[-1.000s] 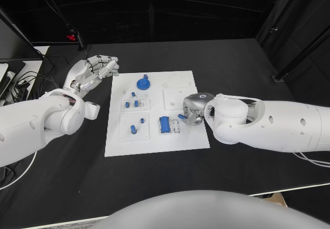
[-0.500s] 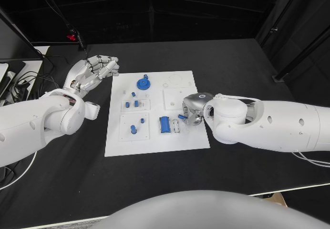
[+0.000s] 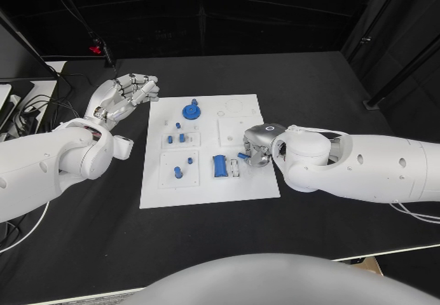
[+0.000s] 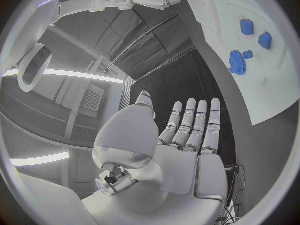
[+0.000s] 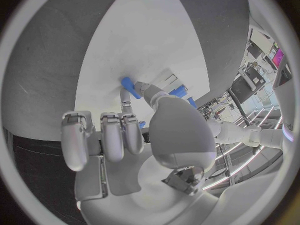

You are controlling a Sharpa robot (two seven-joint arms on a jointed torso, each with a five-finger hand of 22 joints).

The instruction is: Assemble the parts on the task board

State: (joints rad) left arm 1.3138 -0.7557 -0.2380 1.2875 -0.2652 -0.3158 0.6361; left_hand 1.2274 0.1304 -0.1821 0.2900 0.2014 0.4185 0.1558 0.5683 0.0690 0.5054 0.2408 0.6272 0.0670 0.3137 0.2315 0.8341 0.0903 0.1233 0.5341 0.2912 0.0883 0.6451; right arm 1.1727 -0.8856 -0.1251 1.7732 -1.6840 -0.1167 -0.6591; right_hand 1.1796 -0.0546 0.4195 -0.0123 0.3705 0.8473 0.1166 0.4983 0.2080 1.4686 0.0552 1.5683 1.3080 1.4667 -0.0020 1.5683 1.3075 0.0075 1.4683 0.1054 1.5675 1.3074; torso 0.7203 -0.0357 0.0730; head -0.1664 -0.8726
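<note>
Head view: my right robot hand (image 3: 257,146) sits over the right edge of the task board (image 3: 206,187), the white plate in the middle of the black counter (image 3: 302,82). A small blue part (image 3: 243,155) shows at its fingertips, just right of a larger blue block (image 3: 220,166) standing in the board's lower middle. In the right wrist view that small blue part (image 5: 129,86) is pinched between my thumb and one finger (image 5: 126,106), above the white board (image 5: 150,40); the other fingers are curled beside it, holding nothing.

My left robot hand (image 3: 126,95) hangs over the counter just beyond the board's upper left corner, well apart from the right one. Its fingers are slightly bent and close together, gripping nothing; the left wrist view shows the same open palm (image 4: 181,150) with the fingers side by side.

On the board, a blue gear (image 3: 191,112) lies near the top, small blue pieces (image 3: 180,136) stand in the left middle, and more blue pegs (image 3: 178,171) stand in the lower left panel. The gear (image 4: 236,62) also appears in the left wrist view.
</note>
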